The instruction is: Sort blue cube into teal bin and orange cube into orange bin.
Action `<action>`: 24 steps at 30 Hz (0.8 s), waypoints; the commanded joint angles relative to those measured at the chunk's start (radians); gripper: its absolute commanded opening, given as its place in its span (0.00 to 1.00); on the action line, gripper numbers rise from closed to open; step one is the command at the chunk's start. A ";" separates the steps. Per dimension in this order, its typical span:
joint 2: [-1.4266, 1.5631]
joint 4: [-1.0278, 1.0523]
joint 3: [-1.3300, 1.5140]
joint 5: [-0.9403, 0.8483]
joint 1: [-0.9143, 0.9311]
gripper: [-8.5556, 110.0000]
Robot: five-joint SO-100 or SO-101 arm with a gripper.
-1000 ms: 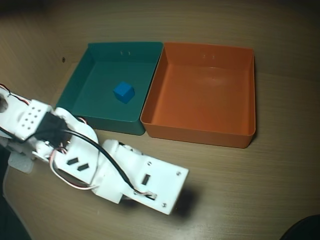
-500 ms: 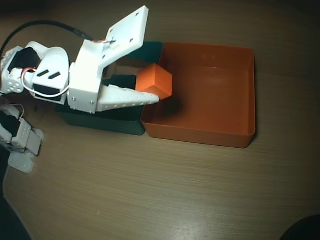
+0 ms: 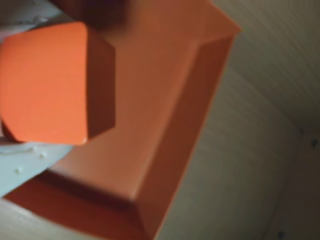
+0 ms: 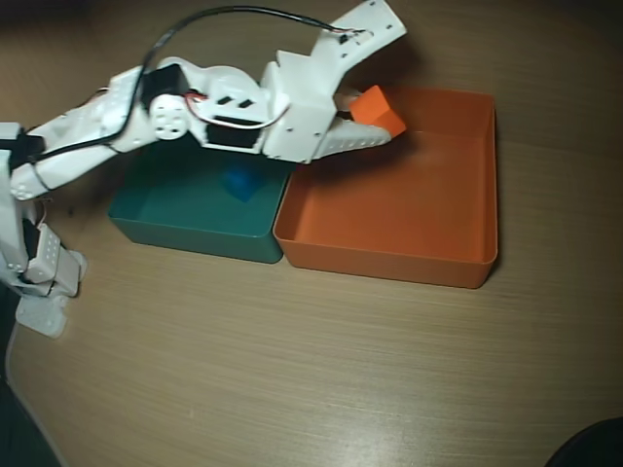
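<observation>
In the overhead view my gripper (image 4: 375, 115) is shut on the orange cube (image 4: 379, 110) and holds it above the far left part of the orange bin (image 4: 389, 255). The blue cube (image 4: 240, 183) lies inside the teal bin (image 4: 190, 230), partly under my arm. The two bins stand side by side, teal on the left and orange on the right. In the wrist view the orange cube (image 3: 47, 82) fills the upper left, held between my white fingers (image 3: 22, 167), with the orange bin's floor and sloped wall (image 3: 175, 150) below it.
The bins rest on a wooden table (image 4: 292, 370). My arm's base (image 4: 29, 253) stands at the left edge of the overhead view. A dark object (image 4: 594, 448) shows at the bottom right corner.
</observation>
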 commanded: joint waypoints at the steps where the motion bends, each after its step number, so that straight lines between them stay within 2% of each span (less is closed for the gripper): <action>1: -0.063 -0.018 -0.193 -0.005 -0.017 0.02; 7: -0.222 -0.018 -0.311 -0.015 -0.020 0.02; 14: -0.272 -0.018 -0.325 -0.017 -0.020 0.03; 24: -0.276 -0.018 -0.321 -0.017 -0.006 0.33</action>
